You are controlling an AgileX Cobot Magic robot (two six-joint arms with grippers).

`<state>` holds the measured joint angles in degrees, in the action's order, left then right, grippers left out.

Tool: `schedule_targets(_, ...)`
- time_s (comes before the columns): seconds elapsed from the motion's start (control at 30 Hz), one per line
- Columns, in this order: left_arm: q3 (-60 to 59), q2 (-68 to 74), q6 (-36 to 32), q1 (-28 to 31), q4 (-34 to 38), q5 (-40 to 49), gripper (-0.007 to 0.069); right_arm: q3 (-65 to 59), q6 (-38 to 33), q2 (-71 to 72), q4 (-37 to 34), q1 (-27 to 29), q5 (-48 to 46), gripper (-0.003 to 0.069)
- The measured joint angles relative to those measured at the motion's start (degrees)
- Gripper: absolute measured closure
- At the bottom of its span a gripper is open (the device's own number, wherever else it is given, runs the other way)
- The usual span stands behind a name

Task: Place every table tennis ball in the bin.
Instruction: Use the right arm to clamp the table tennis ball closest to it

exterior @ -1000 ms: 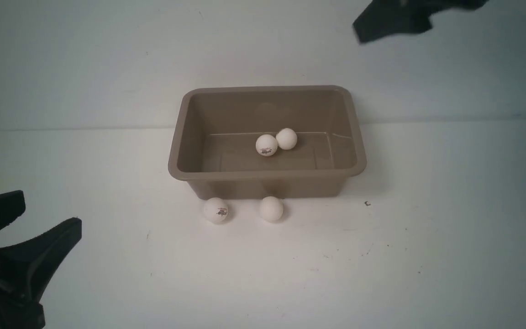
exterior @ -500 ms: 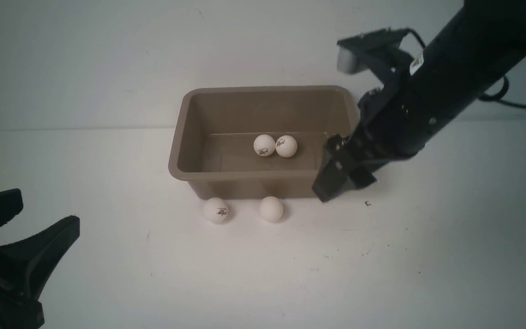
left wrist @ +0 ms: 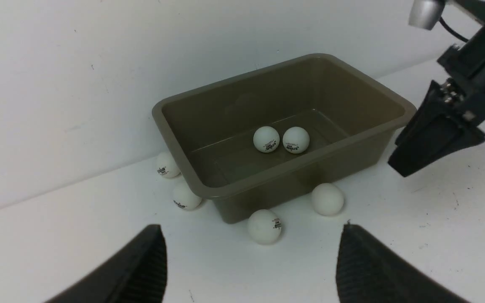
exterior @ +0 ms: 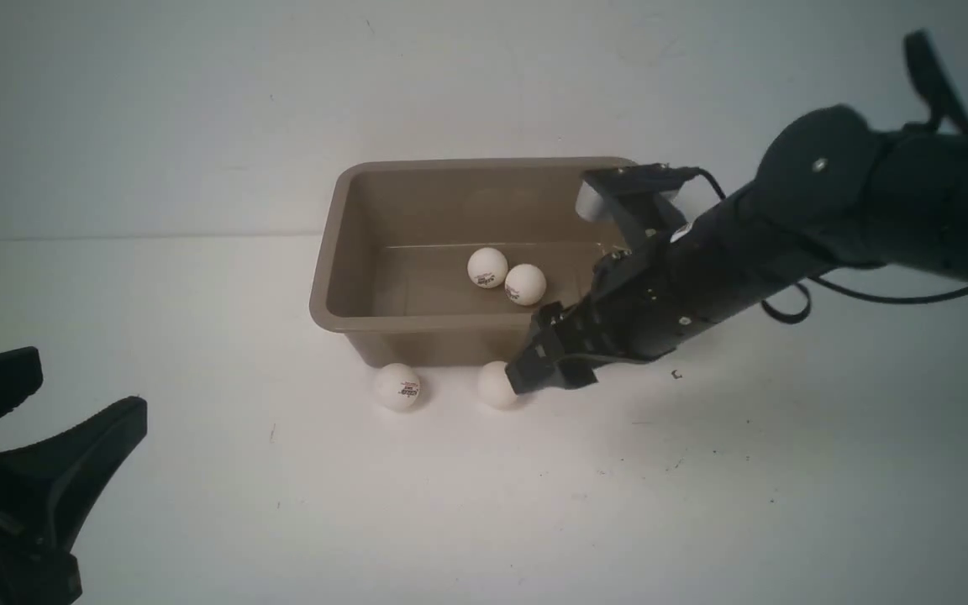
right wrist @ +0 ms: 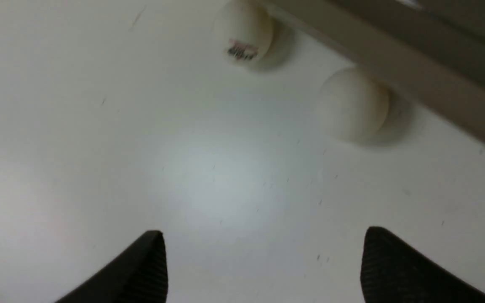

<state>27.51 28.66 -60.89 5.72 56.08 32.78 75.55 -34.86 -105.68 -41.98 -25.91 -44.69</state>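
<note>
Bin [exterior: 417,323]: rectangular taupe plastic tub with rounded corners, flared rim and sloping walls; standing on the white table [exterior: 786,504], far side close to the white wall [exterior: 156,109]
Balls in the bin [exterior: 487,267]: two glossy white table tennis balls, each with a small dark logo, touching each other near the middle of the floor
Logo ball [exterior: 397,386]: white, dark print facing the front camera; on the table just beside the bin's near wall, towards its left corner
Plain ball [exterior: 492,384]: white, no print showing; on the table close against the near wall, right of the logo ball and apart from it
Side balls [left wrist: 167,164]: two more printed white balls on the table by the bin's left end wall; shown only by the left wrist view, not by the front view
Right gripper [right wrist: 263,231]: jaws apart, holding nothing; low over the table near the plain ball; overlapping that ball in the front view, clearly apart from it in the left wrist view; ball ahead of the fingers, not between them, in the right wrist view
Left gripper [exterior: 91,386]: jaws wide apart, empty, at the table's near left, well apart from the bin
</note>
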Motion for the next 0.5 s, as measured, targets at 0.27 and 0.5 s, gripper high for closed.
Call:
schedule_targets(0.27,0.0,0.0,0.0,0.0,0.0,0.6,0.0136,-0.1,-11.2,-5.1,-7.2,-2.0,6.5,0.0141)
schedule_targets(0.5,0.0,0.0,0.0,0.0,0.1,1.0,0.0136,-1.6,-13.5,-5.0,-9.0,-8.4,15.3,0.0141)
